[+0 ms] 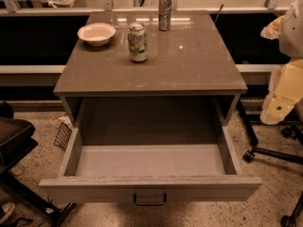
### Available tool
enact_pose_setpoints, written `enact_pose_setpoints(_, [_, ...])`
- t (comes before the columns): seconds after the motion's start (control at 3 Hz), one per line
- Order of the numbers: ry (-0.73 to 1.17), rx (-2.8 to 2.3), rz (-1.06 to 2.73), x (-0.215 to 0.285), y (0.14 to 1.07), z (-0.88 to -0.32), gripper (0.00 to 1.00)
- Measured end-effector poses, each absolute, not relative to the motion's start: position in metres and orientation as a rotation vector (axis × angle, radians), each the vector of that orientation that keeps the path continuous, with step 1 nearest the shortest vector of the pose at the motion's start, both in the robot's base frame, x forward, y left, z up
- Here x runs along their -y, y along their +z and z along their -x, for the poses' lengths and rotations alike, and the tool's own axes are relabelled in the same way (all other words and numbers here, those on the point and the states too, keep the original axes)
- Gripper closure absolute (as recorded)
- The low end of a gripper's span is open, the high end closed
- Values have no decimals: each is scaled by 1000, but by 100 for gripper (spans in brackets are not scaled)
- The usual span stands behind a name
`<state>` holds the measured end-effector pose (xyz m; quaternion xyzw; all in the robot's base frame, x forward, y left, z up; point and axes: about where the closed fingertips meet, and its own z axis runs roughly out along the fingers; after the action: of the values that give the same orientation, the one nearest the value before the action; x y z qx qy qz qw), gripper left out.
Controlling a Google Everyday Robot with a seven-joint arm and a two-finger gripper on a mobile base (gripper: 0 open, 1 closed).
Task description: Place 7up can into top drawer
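The 7up can, green and white with a silver top, stands upright on the cabinet top, left of centre. The top drawer is pulled wide open toward me. Its inside is empty, and a small dark handle sits at the centre of its front panel. I see my right gripper in the camera view. Its cream-coloured parts show at the right edge, well away from the can and level with the cabinet's right side.
A slimmer, taller silver can stands at the back of the cabinet top. A shallow white bowl sits at the back left. Office chair legs with castors stand on the floor to the right. A dark chair is at the left.
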<state>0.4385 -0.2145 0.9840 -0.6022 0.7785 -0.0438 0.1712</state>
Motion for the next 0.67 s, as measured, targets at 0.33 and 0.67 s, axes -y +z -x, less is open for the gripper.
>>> enact_pose_setpoints(0.33, [-114,-2201,1702,213,984,-441,0])
enact_pose_setpoints(0.67, [-83,-2178,1684,208,983,-446,0])
